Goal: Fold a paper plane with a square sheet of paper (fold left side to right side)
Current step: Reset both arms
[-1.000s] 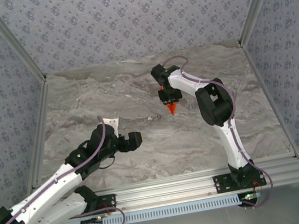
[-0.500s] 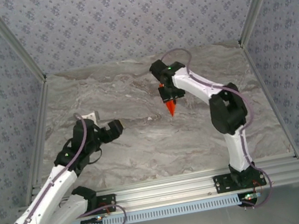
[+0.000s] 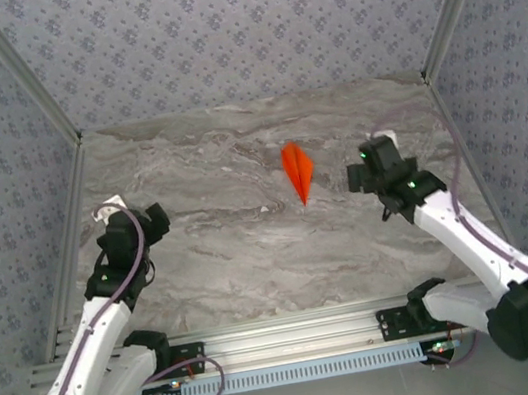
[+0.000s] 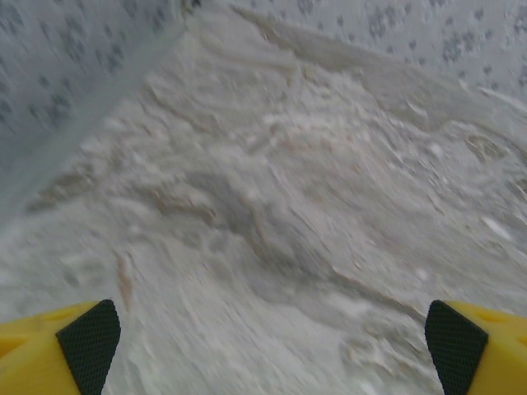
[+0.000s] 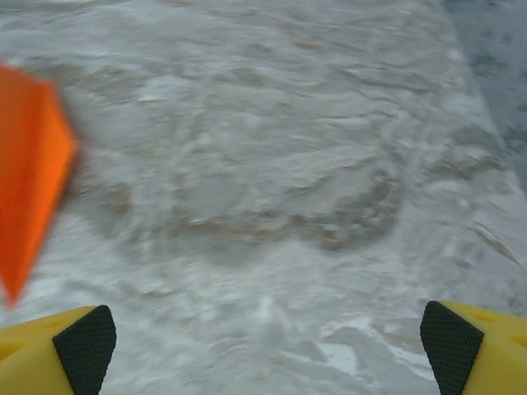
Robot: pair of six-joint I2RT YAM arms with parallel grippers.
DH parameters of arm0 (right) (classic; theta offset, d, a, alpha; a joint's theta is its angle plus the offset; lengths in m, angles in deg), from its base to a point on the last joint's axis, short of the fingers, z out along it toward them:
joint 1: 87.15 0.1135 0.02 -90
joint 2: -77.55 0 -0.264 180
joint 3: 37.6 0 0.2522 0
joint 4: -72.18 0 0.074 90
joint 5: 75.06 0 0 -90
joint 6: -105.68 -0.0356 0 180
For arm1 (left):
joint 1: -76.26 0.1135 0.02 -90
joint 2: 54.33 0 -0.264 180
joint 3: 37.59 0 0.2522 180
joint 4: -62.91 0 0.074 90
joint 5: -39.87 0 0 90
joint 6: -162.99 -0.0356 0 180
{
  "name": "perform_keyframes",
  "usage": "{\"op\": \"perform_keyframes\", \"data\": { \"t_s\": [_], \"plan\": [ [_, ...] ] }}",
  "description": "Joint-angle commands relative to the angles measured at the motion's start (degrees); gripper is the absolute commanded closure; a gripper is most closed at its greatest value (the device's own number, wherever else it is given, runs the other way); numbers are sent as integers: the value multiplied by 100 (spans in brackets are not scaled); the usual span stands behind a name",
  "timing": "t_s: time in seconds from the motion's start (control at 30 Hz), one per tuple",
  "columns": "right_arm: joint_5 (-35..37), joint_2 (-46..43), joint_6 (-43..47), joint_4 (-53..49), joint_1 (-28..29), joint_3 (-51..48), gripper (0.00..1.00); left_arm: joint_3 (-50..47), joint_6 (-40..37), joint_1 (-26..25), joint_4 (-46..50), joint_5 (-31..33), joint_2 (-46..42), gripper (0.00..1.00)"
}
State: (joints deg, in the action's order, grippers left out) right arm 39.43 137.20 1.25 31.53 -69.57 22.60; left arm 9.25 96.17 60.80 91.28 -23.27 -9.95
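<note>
The square sheet of paper lies folded into a slim orange-red paper plane [image 3: 299,173] on the grey marbled table [image 3: 253,250], its point toward the near edge. In the right wrist view the paper plane [image 5: 29,164] sits at the left edge, apart from my fingers. My right gripper [image 3: 356,178] hangs to the plane's right, open [image 5: 268,346], with bare table between its black pads [image 5: 82,346]. My left gripper [image 3: 153,220] is far to the left near the wall, also open [image 4: 268,337] and holding nothing.
Patterned walls [image 3: 236,30] with metal corner posts close in the table on three sides. An aluminium rail [image 3: 297,332] carrying both arm bases runs along the near edge. The left wall [image 4: 58,74] stands close to my left gripper.
My right gripper has opened, let go of the paper plane and drawn back to the right. The plane now lies flat on the table. My left arm has swung back to the left.
</note>
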Motion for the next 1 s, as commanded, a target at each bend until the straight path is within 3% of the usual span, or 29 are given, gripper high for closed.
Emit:
{"op": "perform_keyframes", "data": {
  "t_s": [0.0, 0.1, 0.27, 0.43, 0.67, 0.97],
  "plan": [
    [-224, -492, 401, 2060, -631, -1088, 0, -381, -1177, 75, -928, 754, 46, 2],
    [-510, -519, 720, 3440, -997, -2138, 0, -787, -1559, 187, -1592, 521, 245, 2],
    [-807, -31, 830, 4688, -1292, -2761, 0, -1548, -1962, 289, -3098, -58, 440, 2],
    [-1396, 284, 1244, 5992, -1500, -3205, 0, -1733, -2131, 700, -3570, -723, 670, 2],
    [-1933, 1039, 1379, 7007, -1748, -3214, 0, -1910, -2180, 1007, -4427, -1230, 1229, 2],
    [-2591, 2633, 1446, 8035, -2104, -2869, 0, -1610, -2333, 1289, -5905, -2160, 2940, 2]
  ]
}}
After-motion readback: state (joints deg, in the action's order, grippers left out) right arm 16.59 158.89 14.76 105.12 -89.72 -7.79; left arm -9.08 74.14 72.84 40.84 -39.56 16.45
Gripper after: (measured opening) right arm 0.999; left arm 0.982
